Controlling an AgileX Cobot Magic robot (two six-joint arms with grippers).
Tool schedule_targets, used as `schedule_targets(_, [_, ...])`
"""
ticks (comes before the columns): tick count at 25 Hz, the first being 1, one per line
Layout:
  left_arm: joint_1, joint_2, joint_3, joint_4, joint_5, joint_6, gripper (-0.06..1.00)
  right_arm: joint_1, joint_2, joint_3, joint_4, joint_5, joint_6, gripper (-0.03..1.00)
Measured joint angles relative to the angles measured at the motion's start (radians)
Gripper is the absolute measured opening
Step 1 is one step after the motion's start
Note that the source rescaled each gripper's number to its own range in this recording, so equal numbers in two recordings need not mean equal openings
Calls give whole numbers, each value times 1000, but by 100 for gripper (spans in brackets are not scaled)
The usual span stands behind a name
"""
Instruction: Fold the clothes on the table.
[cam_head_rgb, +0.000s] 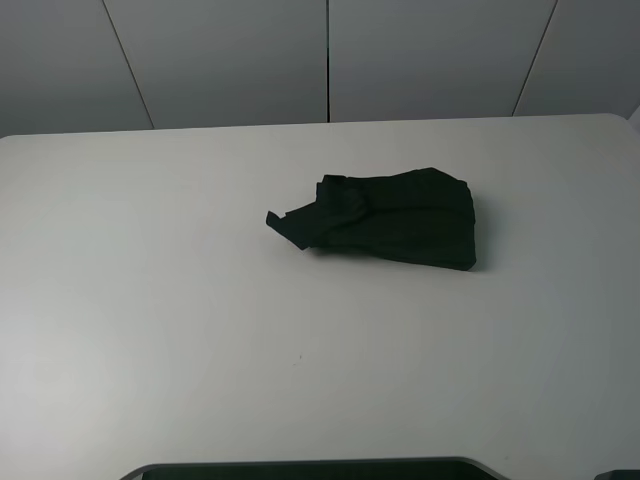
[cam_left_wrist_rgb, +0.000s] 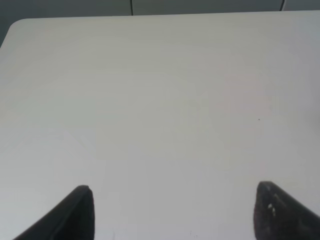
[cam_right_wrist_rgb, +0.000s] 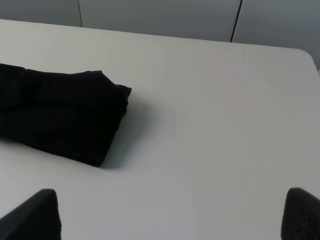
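A black soft-fabric T-shirt is seen bundled compactly just right of the middle of the large white smooth table. Both grippers, left and right, are spread, empty. Loose flaps would best be tucked flat.

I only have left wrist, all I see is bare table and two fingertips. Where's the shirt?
Observer: The black shirt lies bunched right of the table's middle in the high view, nothing touching it.
Operator: Folded flat?
Observer: No, it's a rumpled bundle with a flap sticking out toward the left side.
Operator: Right arm near it?
Observer: The right gripper is open, empty, above bare table, apart from the shirt's near end.
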Motion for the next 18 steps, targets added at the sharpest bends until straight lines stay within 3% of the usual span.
schedule_targets(18, [0,0,0,0,0,0,100,0,0,0,-2,0,2,95])
